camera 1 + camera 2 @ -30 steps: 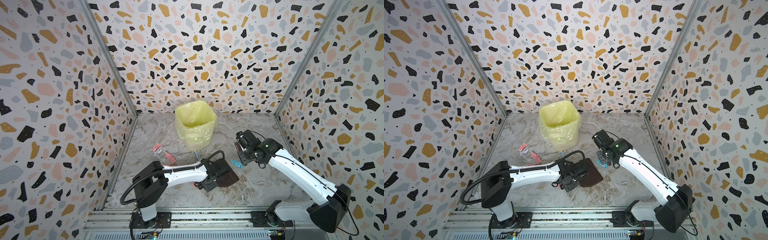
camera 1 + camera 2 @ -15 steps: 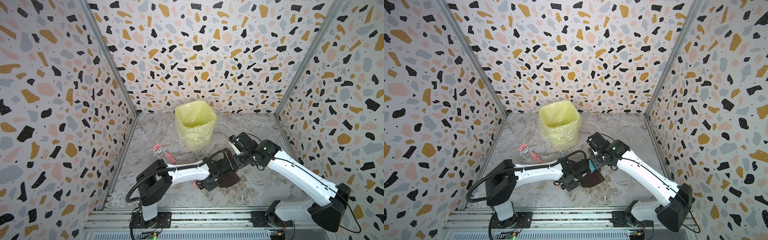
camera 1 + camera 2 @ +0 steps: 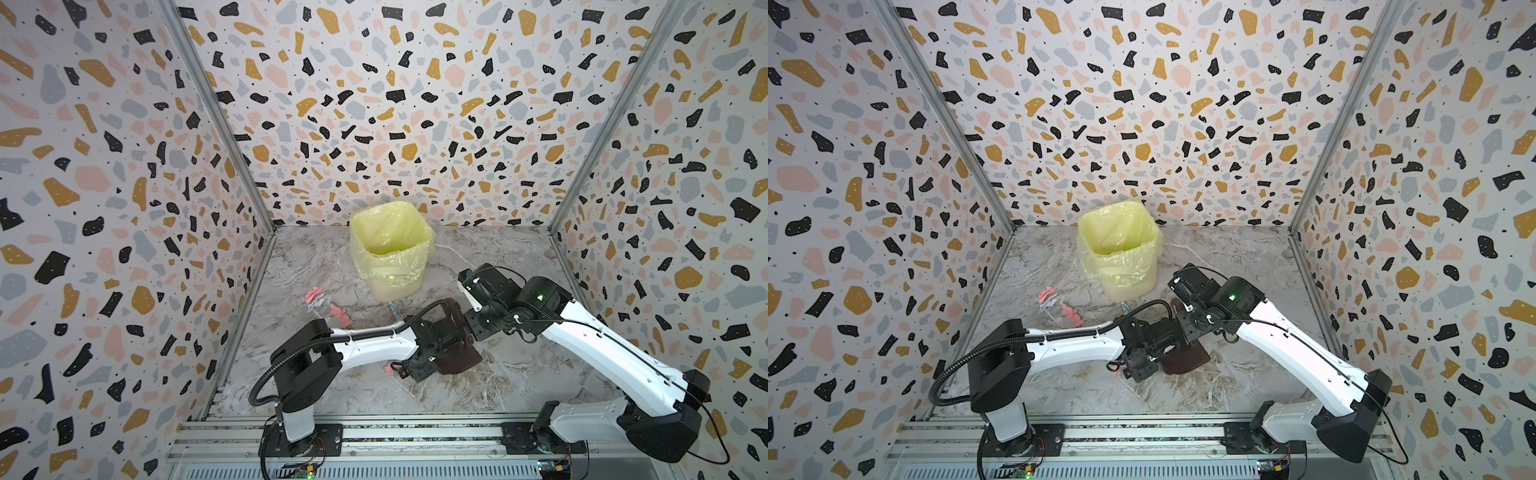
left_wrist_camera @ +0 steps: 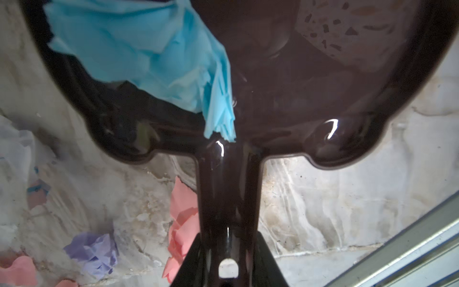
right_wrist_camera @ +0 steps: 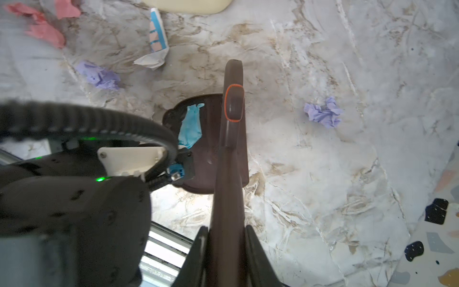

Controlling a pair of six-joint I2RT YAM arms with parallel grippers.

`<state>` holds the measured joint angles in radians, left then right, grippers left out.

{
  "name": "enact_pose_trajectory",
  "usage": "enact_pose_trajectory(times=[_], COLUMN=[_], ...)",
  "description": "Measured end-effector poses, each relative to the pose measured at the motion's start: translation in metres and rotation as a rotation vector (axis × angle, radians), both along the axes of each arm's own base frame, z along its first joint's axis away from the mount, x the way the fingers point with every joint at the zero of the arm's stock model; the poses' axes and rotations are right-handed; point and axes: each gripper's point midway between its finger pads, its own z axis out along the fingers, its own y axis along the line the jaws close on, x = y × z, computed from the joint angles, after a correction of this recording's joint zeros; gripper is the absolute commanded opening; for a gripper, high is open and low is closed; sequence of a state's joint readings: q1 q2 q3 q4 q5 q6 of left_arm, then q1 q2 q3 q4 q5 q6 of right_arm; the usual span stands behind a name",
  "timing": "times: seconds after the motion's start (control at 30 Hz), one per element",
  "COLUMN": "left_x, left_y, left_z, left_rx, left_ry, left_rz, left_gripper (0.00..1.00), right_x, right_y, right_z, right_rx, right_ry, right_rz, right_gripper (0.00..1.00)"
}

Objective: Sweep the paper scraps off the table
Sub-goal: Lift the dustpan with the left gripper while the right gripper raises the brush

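My left gripper is shut on the handle of a dark brown dustpan, which lies low over the marble table. A light blue paper scrap lies inside the pan. My right gripper is shut on a brown brush with an orange ring, its far end over the dustpan. In both top views the two grippers meet at the dustpan. On the table lie lilac scraps, pink scraps and a white-and-blue scrap.
A bin with a yellow plastic liner stands at the back middle of the table. Terrazzo-speckled walls close in three sides. A metal rail runs along the front edge, with both arm bases on it.
My right arm has swung left with the brush, onto the dustpan. The light blue scrap that lay on the table right of the pan is now inside it. The left arm has hardly moved.
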<state>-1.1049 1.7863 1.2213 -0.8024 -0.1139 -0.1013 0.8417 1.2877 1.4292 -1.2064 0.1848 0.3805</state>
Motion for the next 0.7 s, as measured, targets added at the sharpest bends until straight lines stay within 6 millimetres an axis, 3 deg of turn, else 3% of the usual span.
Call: enact_pose_trajectory(times=[0.23, 0.5, 0.7], left_x=[0.001, 0.0, -0.003], left_y=[0.003, 0.019, 0.034], left_z=[0.023, 0.064, 0.096], left_rx=[-0.045, -0.094, -0.112], left_ry=[-0.036, -0.094, -0.119], left_rz=[0.022, 0.064, 0.107], left_gripper=[0.0, 0.0, 0.0], right_x=[0.008, 0.027, 0.032], right_y=[-0.026, -0.079, -0.09], right_z=[0.017, 0.058, 0.054], right_rx=[0.033, 0.193, 0.241], right_ry=[-0.061, -0.196, -0.196], right_rz=[-0.093, -0.276, -0.295], right_gripper=[0.0, 0.0, 0.0])
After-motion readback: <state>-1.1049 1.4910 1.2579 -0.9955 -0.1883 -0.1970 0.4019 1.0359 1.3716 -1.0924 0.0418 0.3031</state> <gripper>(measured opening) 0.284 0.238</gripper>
